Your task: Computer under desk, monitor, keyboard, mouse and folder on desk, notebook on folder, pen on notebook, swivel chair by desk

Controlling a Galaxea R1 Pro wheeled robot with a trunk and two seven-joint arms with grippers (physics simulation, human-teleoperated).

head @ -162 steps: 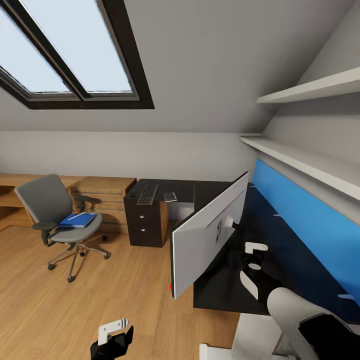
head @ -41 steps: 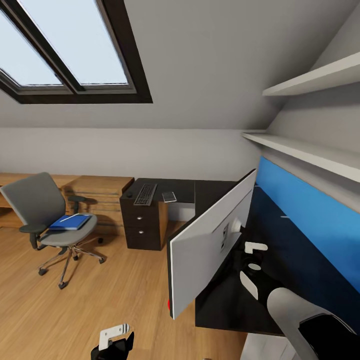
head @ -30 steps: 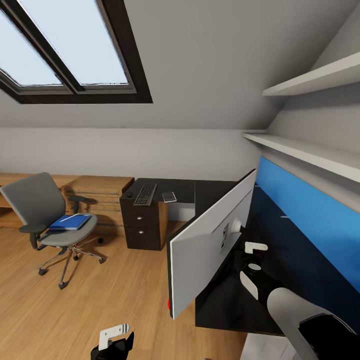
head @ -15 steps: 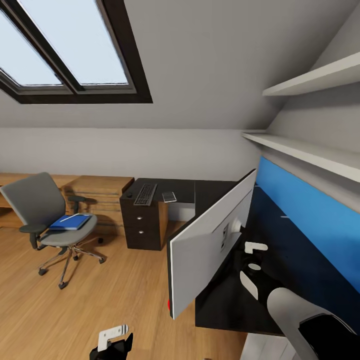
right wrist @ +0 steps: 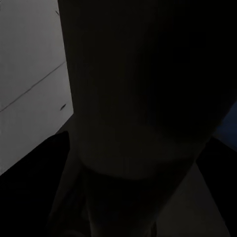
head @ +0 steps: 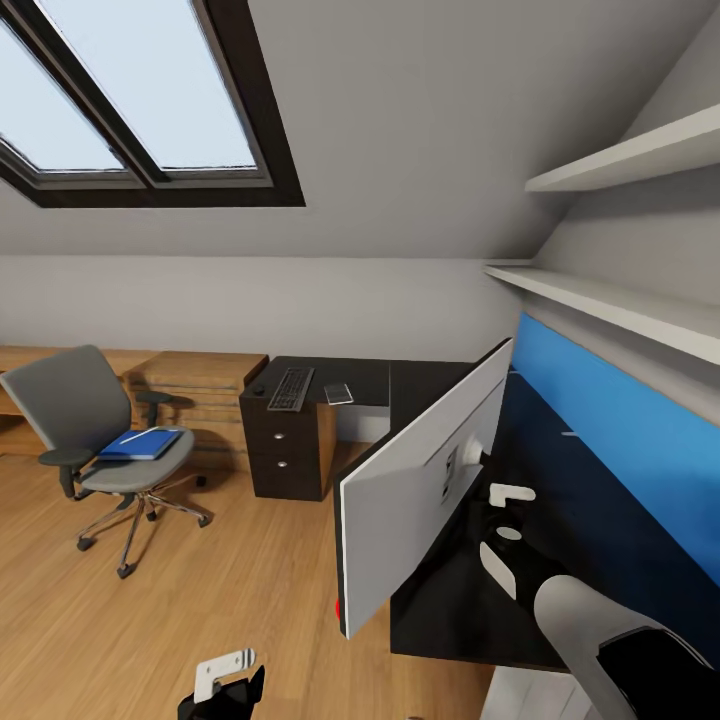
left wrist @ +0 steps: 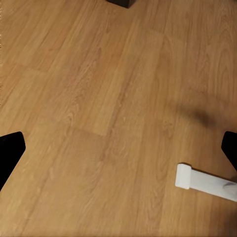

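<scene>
Attic room: sloped grey ceiling with a dark-framed skylight (head: 130, 100), daylight through it. Wood plank floor (head: 150, 620). Two white shelves (head: 620, 300), blue wall panel (head: 640, 440) beneath.

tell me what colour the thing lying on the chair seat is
Bright blue: the folder on the grey chair. The head view shows it best.

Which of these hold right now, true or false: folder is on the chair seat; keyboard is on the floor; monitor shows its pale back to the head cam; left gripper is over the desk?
1. The folder lies on the swivel chair seat. True.
2. The keyboard is on the floor. False: it lies on the desk, above the drawer unit.
3. The monitor turns its pale back to the head view. True.
4. The left gripper is over the desk. False: it is over the wood floor.
</scene>
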